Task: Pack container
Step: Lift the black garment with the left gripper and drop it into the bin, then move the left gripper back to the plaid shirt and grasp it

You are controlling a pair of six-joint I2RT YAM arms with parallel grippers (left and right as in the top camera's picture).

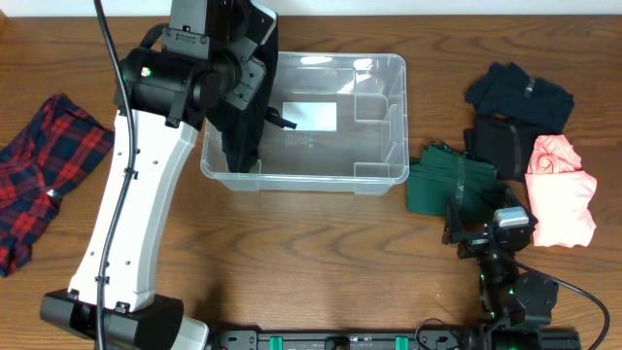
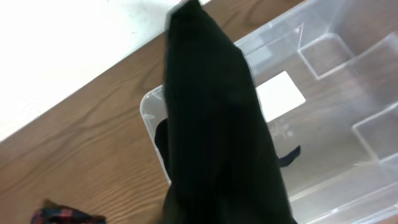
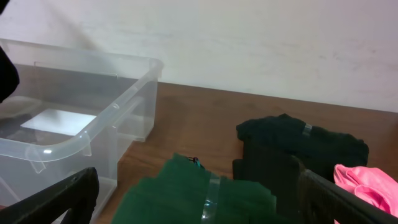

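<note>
The container (image 1: 389, 70) is a clear plastic bin at the table's middle back, with a white label (image 1: 309, 116) on its bottom. It also shows in the left wrist view (image 2: 336, 93) and the right wrist view (image 3: 81, 134). My left gripper (image 1: 241, 97) is over the bin's left end, shut on a black garment (image 1: 240, 141) that hangs down into the bin. In the left wrist view the garment (image 2: 217, 124) hides the fingers. My right gripper (image 1: 476, 222) is open, its fingers (image 3: 199, 208) above a folded green garment (image 3: 205, 193).
A red and navy plaid cloth (image 1: 44, 170) lies at the left edge. Right of the bin lie the green garment (image 1: 449, 180), a black one (image 1: 501, 144), a navy one (image 1: 520, 92) and a pink one (image 1: 562, 192).
</note>
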